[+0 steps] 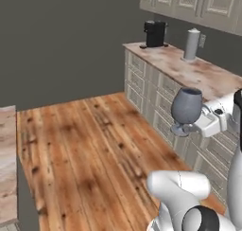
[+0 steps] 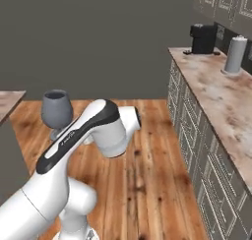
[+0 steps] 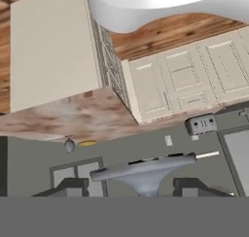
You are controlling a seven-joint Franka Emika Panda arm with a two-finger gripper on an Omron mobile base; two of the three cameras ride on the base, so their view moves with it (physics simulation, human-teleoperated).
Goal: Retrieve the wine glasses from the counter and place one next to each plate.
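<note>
Standing goblet (image 1: 186, 106) between tool (image 3: 132, 186) fingers

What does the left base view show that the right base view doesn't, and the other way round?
Left base view: the gripper clamped on the wine glass at its stem. Right base view: the arm's black-striped link crossing in front of the glass's foot. Both: the raised glass, the counter, the black coffee machine, the grey canister.

Open wooden floor (image 1: 90, 145) lies ahead of me; on the counter (image 1: 198, 74), a coffee machine (image 1: 155, 33) and grey canister (image 1: 192, 44) stand.
</note>
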